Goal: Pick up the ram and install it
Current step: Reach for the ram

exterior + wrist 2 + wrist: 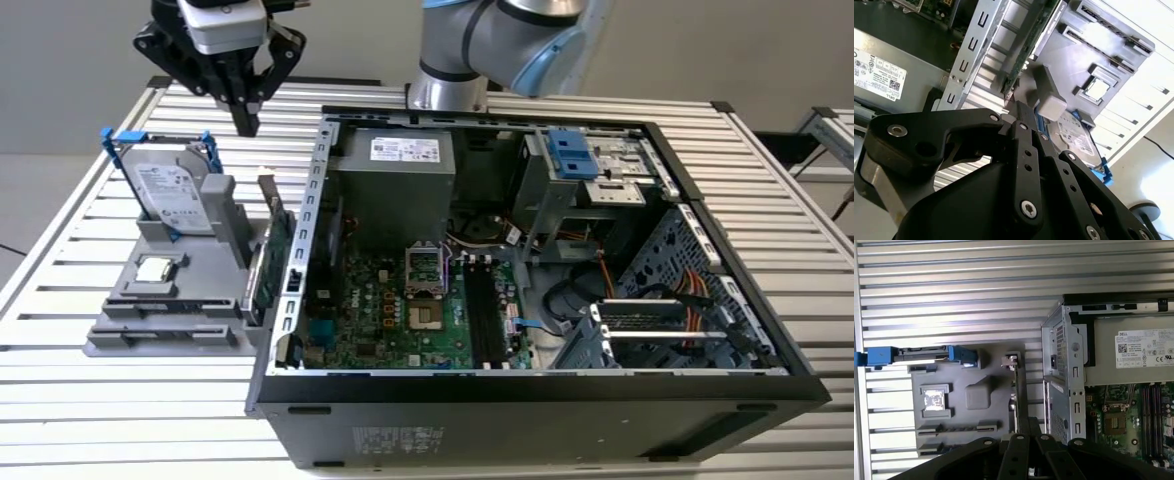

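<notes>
The ram [259, 285] is a thin dark strip standing in a long slot at the front of the grey holder [147, 335], on the exterior view's left. A taller green expansion card [282, 262] with a metal bracket stands just beside it, against the computer case. My gripper [247, 122] hangs above the holder's far end, higher than the ram and apart from it, with its black fingers [1019, 120] shut together on nothing. In the first wrist view the gripper [1026, 432] is over the edge-on card [1017, 390]. The motherboard's long black memory slots [482, 310] lie inside the open case.
A hard drive [174, 195] with blue clips and a small square silver chip [158, 268] also sit in the holder. The open case [534, 400] fills the slatted table's middle, with a power supply [394, 175], a drive cage [587, 165] and cables [654, 295].
</notes>
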Robot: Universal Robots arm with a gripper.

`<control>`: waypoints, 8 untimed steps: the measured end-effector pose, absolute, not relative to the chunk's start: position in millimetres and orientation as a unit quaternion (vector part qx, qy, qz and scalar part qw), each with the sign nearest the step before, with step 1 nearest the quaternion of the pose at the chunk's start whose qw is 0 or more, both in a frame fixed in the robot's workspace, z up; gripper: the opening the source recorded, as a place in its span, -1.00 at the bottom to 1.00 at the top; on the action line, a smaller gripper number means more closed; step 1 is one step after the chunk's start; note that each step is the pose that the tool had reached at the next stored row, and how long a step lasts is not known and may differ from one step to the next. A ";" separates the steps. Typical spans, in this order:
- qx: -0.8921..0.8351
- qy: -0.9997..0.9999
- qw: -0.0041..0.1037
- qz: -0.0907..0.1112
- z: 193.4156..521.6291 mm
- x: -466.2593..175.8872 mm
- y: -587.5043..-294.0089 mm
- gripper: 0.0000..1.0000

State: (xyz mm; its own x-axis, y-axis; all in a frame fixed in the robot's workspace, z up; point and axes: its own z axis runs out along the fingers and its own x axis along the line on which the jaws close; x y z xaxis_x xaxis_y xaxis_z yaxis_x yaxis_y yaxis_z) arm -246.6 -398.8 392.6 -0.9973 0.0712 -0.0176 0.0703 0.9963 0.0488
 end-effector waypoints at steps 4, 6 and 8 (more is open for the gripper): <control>0.035 0.999 0.010 0.024 392.6 -249.7 -398.8 -1.00; 0.035 0.999 0.010 0.024 392.6 -251.3 -398.8 -1.00; 0.035 0.999 0.010 0.024 392.6 -252.9 -398.8 -1.00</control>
